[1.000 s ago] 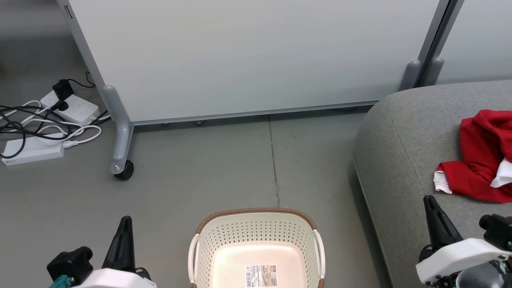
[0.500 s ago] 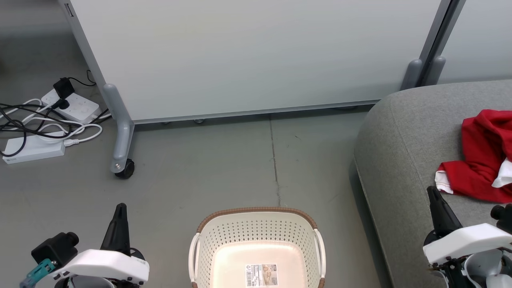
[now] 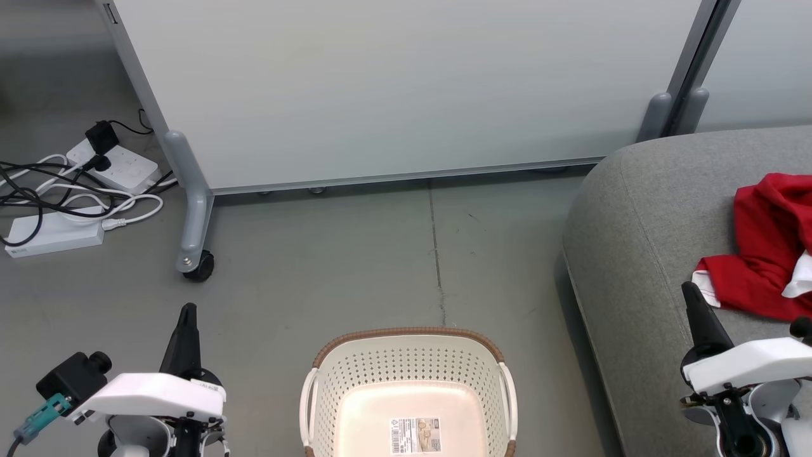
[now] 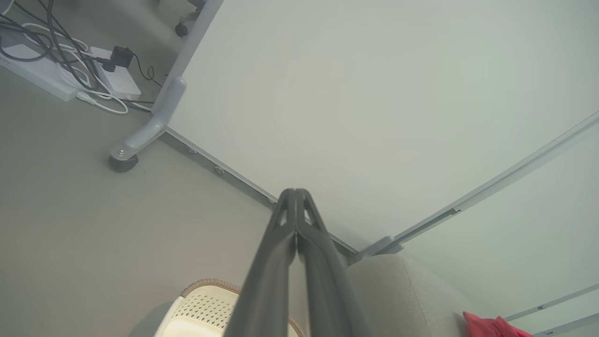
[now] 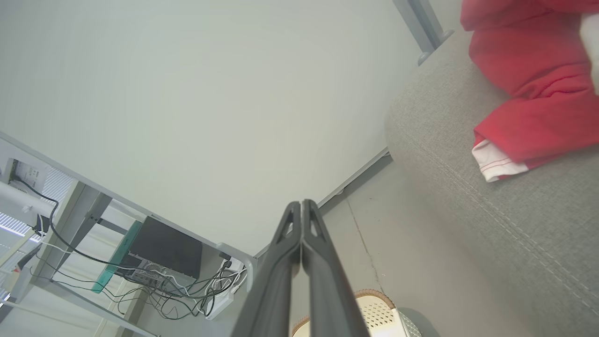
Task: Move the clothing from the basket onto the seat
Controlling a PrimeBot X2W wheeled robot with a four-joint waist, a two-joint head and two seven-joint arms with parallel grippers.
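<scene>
The left claw (image 3: 188,314) is pinched shut with nothing in it, low on the left over the floor (image 3: 355,254). The right claw (image 3: 690,292) is shut and holds nothing. Its tip is near the red clothing (image 3: 761,254), which lies on the grey seat (image 3: 634,222). Between the claws stands the basket (image 3: 406,334) — the head view looks down at its bare bottom and label (image 3: 414,436). The right wrist view shows the white cuff (image 5: 493,161) up close — and a black box (image 5: 164,252) with wires.
</scene>
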